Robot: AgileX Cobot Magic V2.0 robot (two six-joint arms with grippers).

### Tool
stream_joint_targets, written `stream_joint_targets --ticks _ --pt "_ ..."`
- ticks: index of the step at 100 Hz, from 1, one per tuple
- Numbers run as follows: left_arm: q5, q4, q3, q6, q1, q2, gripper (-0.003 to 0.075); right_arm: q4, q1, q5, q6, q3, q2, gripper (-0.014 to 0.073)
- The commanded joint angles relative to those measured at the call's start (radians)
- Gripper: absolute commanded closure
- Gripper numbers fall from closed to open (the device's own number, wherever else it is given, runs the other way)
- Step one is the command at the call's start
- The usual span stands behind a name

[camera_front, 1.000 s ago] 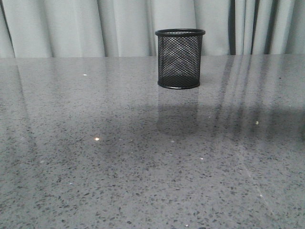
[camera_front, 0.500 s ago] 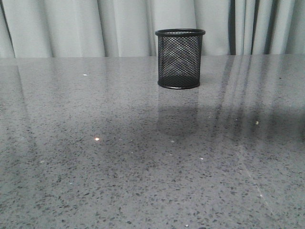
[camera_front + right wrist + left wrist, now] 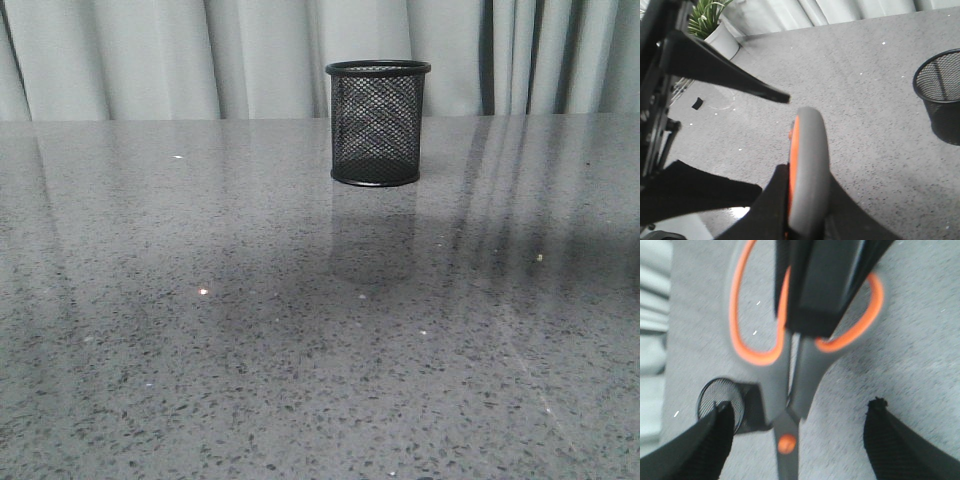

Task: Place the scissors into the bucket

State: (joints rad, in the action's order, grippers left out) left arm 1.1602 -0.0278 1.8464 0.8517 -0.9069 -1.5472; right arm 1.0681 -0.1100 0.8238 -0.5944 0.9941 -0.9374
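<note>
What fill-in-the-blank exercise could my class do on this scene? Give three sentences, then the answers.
1. The bucket stands ___ on the table.
2. The grey handles of the scissors are lined in ___.
3. The bucket's black wall is made of wire ___.

Answers: upright; orange; mesh

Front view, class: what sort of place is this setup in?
Probably an indoor lab or demo room: a speckled grey stone-like tabletop, pale curtains hung behind it, a mesh bucket standing on it, and a potted plant off to one side.
</note>
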Motion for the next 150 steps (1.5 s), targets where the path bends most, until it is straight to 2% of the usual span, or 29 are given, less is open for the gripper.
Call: stream_joint_targets --ticks 1,8,14,36,58,79,88,116,150 --pt "-0.038 0.095 0.032 -0.065 -0.009 0.06 0.0227 0.003 0.007 -0.08 -0.018 0.038 0.006 0.0662" --pt "-0.019 0.176 0.032 -0.106 0.002 0.074 0.0251 -0.059 0.007 -0.097 -0.018 0.058 -0.005 0.0639" --pt "-0.012 0.19 0.032 -0.135 0.031 0.088 0.0262 -0.103 0.007 -0.099 -0.018 0.092 -0.025 0.0637" --pt "-0.012 -0.018 0.032 -0.162 0.222 0.155 0.0261 -0.253 0.007 -0.076 -0.006 0.268 -0.17 0.0637" --pt "-0.001 -0.147 0.032 -0.162 0.455 0.212 0.0262 -0.501 0.007 0.006 0.092 0.496 -0.342 0.0637" --pt "0.005 -0.216 0.032 -0.162 0.627 0.234 0.0262 -0.616 0.005 0.128 0.135 0.688 -0.502 0.0637" --pt "0.013 -0.248 0.032 -0.162 0.679 0.236 0.0262 -0.62 0.005 0.149 0.137 0.75 -0.56 0.0637" --pt "0.022 -0.269 0.032 -0.16 0.718 0.236 0.0262 -0.684 -0.047 0.207 0.137 0.871 -0.695 0.0637" --pt "0.023 -0.273 0.032 -0.16 0.718 0.236 0.0262 -0.774 -0.121 0.199 0.137 0.896 -0.78 0.0638"
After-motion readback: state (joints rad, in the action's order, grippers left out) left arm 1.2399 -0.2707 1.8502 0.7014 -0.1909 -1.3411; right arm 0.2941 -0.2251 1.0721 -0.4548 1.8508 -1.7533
